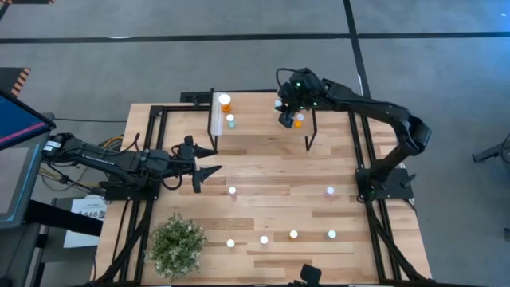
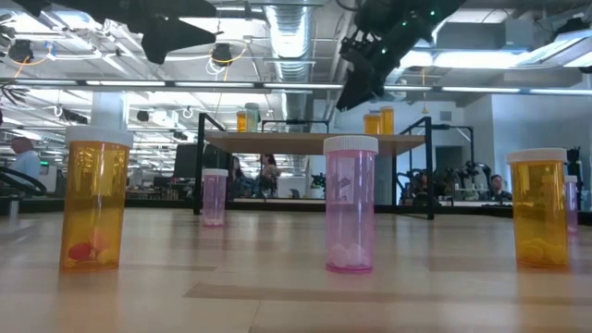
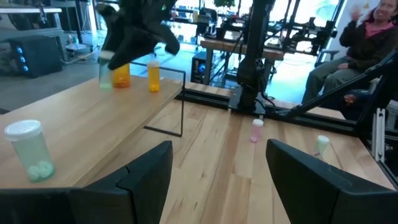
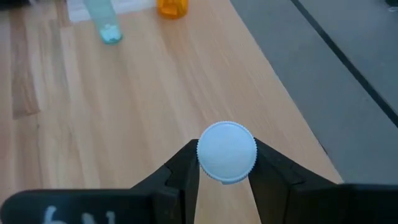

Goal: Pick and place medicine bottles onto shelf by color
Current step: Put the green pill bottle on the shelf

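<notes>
My right gripper [image 4: 225,163] clamps a teal bottle [image 1: 299,121] by its white cap [image 4: 226,151] over the shelf's [image 1: 263,112] far right end, while my left gripper [image 1: 209,159] waits wide open and empty at the table's left.

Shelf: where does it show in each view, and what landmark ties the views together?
High view: shelf sits top centre, at the far edge of the table.
Low view: shelf is centre, in the middle distance.
Left wrist view: shelf fills the left side.
Right wrist view: shelf top fills most of the picture.
Shared landmark: the teal bottle standing on it.
</notes>
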Controlling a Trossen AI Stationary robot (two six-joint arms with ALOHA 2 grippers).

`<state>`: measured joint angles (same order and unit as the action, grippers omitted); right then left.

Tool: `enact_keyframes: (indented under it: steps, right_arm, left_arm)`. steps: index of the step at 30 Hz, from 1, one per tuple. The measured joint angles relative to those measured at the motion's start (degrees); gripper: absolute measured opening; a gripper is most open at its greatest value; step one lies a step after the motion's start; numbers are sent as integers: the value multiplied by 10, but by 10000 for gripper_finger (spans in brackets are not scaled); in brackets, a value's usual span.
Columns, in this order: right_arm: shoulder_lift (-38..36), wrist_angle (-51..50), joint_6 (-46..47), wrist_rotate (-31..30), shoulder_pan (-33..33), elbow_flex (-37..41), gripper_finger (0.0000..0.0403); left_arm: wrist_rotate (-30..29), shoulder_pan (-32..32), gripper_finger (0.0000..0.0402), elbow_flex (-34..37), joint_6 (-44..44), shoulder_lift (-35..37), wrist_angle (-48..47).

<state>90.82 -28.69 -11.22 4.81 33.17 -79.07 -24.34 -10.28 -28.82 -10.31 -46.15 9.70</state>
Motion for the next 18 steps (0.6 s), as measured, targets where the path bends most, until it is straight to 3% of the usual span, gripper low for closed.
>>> enact_keyframes:
  steps: [18]
  right_arm:
    - [27,-12,-6,-33,15,0,138]
  left_arm:
    - [5,0,247,0,6,0,1]
